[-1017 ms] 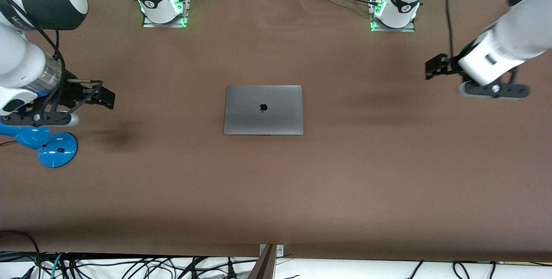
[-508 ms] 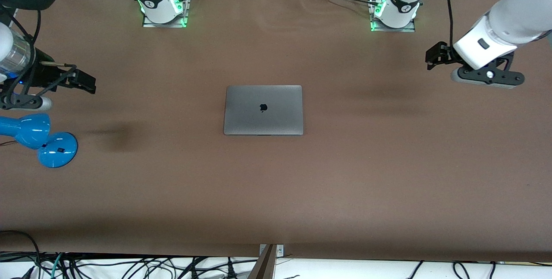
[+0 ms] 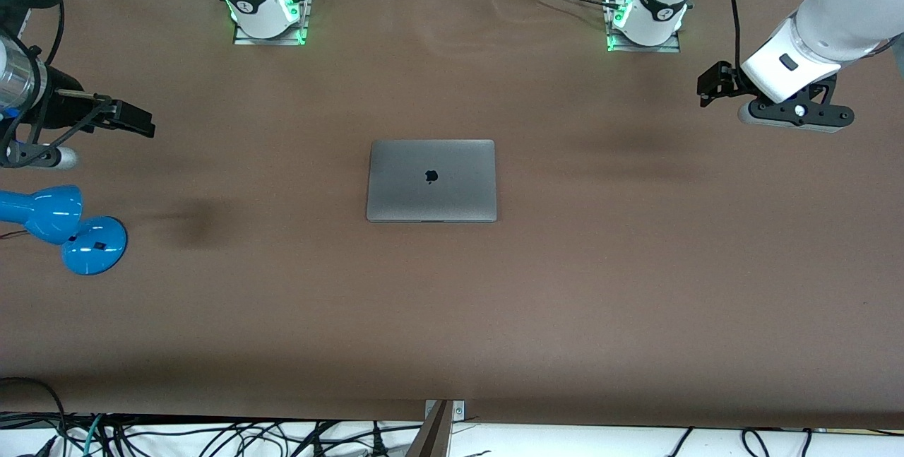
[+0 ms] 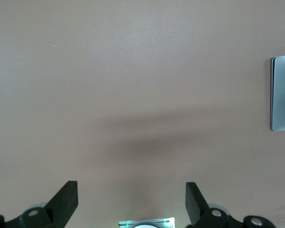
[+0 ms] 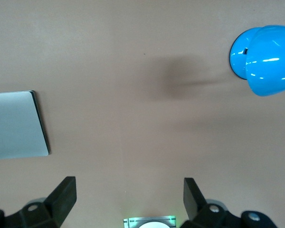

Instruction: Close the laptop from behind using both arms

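The grey laptop lies shut and flat in the middle of the brown table, its dark apple logo facing up. Its edge also shows in the left wrist view and part of its lid in the right wrist view. My left gripper hangs open and empty over bare table toward the left arm's end, well apart from the laptop; its fingers stand wide. My right gripper hangs open and empty over bare table toward the right arm's end, its fingers wide apart.
A blue desk lamp stands at the right arm's end of the table, below my right gripper in the front view; it also shows in the right wrist view. The two arm bases stand along the table's back edge.
Both arms have drawn back, away from the laptop toward the table's back edge, the right one also toward its own end. The laptop has not moved.
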Motion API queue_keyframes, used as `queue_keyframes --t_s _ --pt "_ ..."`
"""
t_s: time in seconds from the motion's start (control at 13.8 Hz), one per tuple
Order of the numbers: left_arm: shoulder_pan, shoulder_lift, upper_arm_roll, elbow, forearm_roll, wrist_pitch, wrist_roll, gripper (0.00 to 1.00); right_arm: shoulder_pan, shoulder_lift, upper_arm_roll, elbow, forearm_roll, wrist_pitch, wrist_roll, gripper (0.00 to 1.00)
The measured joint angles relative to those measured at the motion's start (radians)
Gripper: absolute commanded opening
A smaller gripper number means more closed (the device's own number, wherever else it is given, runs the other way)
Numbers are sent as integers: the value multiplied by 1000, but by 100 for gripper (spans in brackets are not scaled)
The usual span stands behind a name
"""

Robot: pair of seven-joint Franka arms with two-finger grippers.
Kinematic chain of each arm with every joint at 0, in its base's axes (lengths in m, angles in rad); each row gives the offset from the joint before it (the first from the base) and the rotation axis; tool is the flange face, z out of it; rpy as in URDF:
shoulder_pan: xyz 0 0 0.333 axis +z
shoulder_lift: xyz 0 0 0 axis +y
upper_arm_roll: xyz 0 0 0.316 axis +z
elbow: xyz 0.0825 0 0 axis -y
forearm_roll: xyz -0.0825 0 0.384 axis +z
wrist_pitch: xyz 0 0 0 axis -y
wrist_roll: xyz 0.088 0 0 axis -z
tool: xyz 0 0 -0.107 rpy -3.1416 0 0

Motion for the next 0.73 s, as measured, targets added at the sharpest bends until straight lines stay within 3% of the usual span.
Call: queue_keyframes --t_s 0.73 --pt "77 5 -4 33 0 -21 2 100 -3 -5 3 -17 1 34 1 100"
